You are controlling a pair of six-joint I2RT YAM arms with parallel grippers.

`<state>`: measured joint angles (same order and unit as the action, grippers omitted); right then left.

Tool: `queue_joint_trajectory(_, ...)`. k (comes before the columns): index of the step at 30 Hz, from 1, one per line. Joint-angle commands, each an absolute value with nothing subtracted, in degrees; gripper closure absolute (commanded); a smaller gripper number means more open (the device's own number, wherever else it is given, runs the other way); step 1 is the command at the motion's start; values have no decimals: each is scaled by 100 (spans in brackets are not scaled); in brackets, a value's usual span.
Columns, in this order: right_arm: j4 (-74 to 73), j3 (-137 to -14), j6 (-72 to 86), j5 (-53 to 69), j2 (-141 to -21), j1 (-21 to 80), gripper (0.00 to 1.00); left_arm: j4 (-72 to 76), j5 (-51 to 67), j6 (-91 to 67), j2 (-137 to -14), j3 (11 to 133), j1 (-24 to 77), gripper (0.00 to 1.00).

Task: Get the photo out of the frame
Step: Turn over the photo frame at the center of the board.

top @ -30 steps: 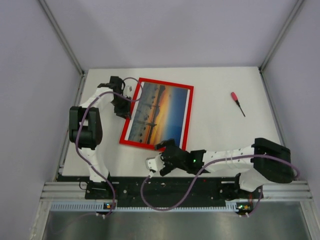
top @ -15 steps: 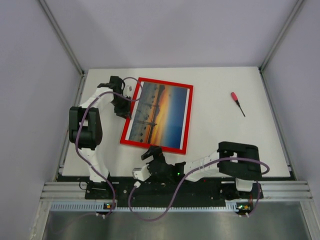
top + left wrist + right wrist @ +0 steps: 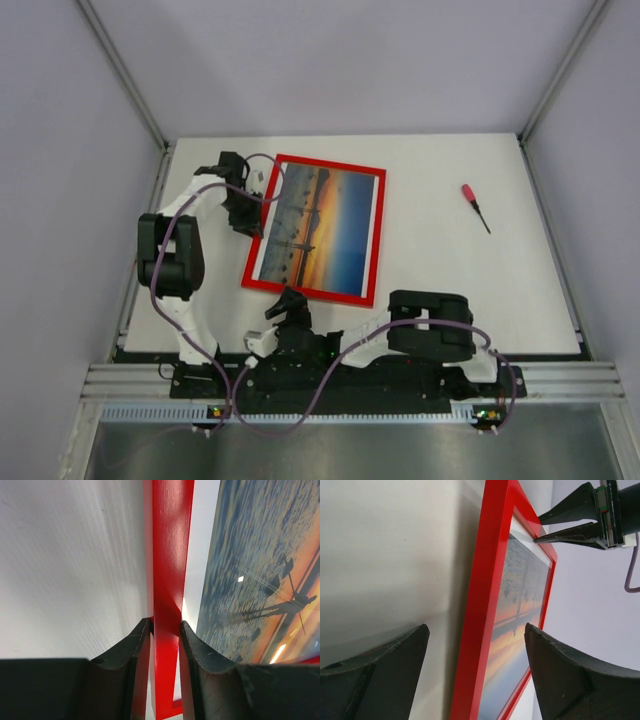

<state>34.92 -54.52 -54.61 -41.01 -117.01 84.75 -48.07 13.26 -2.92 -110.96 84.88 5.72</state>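
Frame: the red frame (image 3: 167, 555) lies picture side up on the white table (image 3: 450, 270), a bit left of the middle.
Photo: the photo (image 3: 318, 228), an orange and blue sunset, sits inside the frame. It is not out yet.
Left gripper: the left gripper (image 3: 165, 628) is pinched tight on the left bar of the frame, with one finger on each side of the red bar.
Right gripper: the right gripper (image 3: 475, 630) is down low at the near edge of the frame. Its jaws stand wide with the red bar between them, and they do not touch it.
Other thing: a small red screwdriver (image 3: 474, 206) lies well apart on the right side of the table.
Step now: I think the right gripper is about to grab the near edge, so that two grippers hold the frame and its back can be reached.
How to do it well: close the jaws slowly and only on the red bar, not on the picture. Line the fingers up flat with the bar first. The left gripper should hold firm so the frame does not slide.
Watch out: the bar is thin and smooth, so it may slip. A push from the side could twist the frame in the left grip.
Not sure: I cannot tell if the left edge is lifted off the table.
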Motion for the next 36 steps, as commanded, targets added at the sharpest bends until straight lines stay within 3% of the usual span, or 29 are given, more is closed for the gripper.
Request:
queue_joint_trajectory(1,3735,-5589,-5624,-4315,-12242,8543,21,-4729,1811,-439,-10565,8692,580,100)
queue_joint_trajectory(13,3973,-5941,-5836,-4561,-12832,8104,35,-4764,1872,-431,-10477,8692,580,100)
queue_joint_trajectory(16,3973,-6020,-5836,-4561,-12885,8007,47,-4764,1890,-431,-10468,8684,580,100)
queue_joint_trajectory(19,4095,-6038,-5915,-4579,-12920,7980,68,-4764,1890,-431,-10468,8684,580,100)
queue_joint_trajectory(26,5043,-5907,-6547,-4790,-13078,7989,99,-4772,1907,-422,-10485,8684,580,100)
queue_joint_trajectory(32,5993,-5643,-7109,-4948,-12912,7989,100,-4790,1837,-404,-10520,8736,580,100)
queue_joint_trajectory(36,6634,-5432,-7557,-4983,-12753,7981,100,-4834,1793,-369,-10582,8806,563,90)
